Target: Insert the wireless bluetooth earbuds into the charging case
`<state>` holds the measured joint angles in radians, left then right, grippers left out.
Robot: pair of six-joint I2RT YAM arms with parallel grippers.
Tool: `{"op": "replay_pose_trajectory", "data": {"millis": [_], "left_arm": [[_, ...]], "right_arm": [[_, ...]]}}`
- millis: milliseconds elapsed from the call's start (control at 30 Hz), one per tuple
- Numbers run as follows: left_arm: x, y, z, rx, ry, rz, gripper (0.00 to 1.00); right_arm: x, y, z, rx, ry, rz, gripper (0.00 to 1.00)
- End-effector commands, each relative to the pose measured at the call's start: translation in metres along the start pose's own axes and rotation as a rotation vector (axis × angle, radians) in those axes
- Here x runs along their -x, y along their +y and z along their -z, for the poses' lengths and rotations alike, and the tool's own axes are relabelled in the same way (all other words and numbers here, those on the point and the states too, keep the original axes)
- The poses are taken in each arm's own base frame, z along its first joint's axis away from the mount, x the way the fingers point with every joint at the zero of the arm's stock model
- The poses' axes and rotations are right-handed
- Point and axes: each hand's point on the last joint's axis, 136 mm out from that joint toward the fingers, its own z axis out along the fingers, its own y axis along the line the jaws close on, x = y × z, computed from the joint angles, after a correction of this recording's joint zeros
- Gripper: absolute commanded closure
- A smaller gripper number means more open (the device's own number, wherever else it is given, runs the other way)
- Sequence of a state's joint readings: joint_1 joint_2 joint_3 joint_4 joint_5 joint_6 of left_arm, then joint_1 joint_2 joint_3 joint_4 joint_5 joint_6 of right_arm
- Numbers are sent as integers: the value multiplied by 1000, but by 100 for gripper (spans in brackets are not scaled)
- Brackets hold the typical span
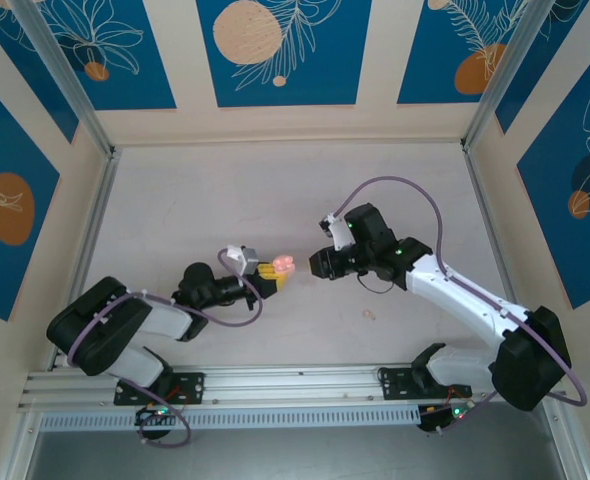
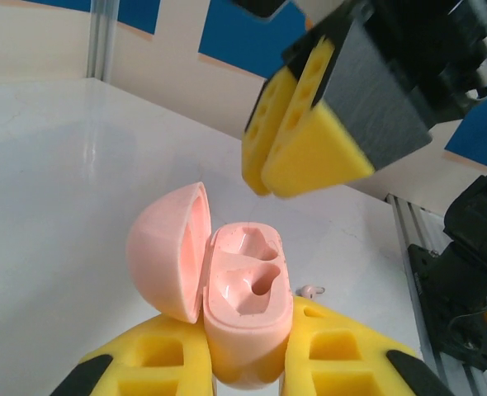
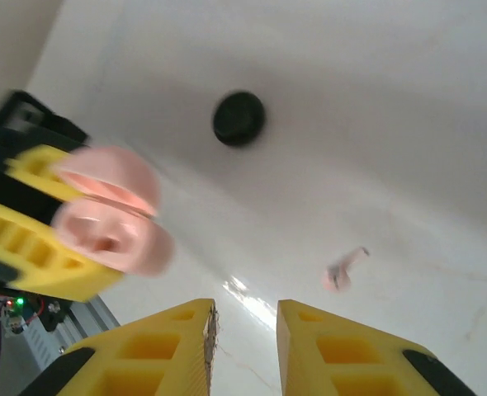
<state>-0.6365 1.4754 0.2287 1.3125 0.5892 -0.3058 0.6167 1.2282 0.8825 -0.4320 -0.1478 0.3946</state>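
Pink charging case, lid open and wells empty, is clamped in the left hand. One pale pink earbud is left on the table, nearest the right hand, which is narrowly parted and empty.

Through the right wrist camera I see my right gripper at the bottom edge, its two yellow foam fingers parted by a narrow gap with nothing between them. At the left, the left gripper clamps a blurred pale pink charging case between its own yellow pads, lid swung up. On the white table beyond sits a round black disc. Well apart from it, lower right, one pale pink earbud lies loose.
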Motion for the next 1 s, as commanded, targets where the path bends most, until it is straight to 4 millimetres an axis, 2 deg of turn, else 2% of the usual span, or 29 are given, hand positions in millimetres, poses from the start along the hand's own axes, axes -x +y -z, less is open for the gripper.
{"op": "replay_pose_trajectory", "data": {"millis": [0,167,333,600,767,967], "left_arm": [[1,-4,2,7,1,-58,89],[-4,1,7,51,33,-68,89],[-5,5,13,102,62,-81,89],[-5,27,33,304,130,-93,89],[-1,43,50,440,153,-106,89],[-1,43,57,464,166,-120,88]], "right_arm": [[-24,-14,-4,-35,135,-139,74],[-31,-33,-14,-95,190,-216,74],[-30,-49,-12,-182,237,-253,70],[-6,-52,-20,-232,285,-267,63],[23,-49,-48,-205,294,-222,59],[54,-39,-98,-102,324,-75,58]]}}
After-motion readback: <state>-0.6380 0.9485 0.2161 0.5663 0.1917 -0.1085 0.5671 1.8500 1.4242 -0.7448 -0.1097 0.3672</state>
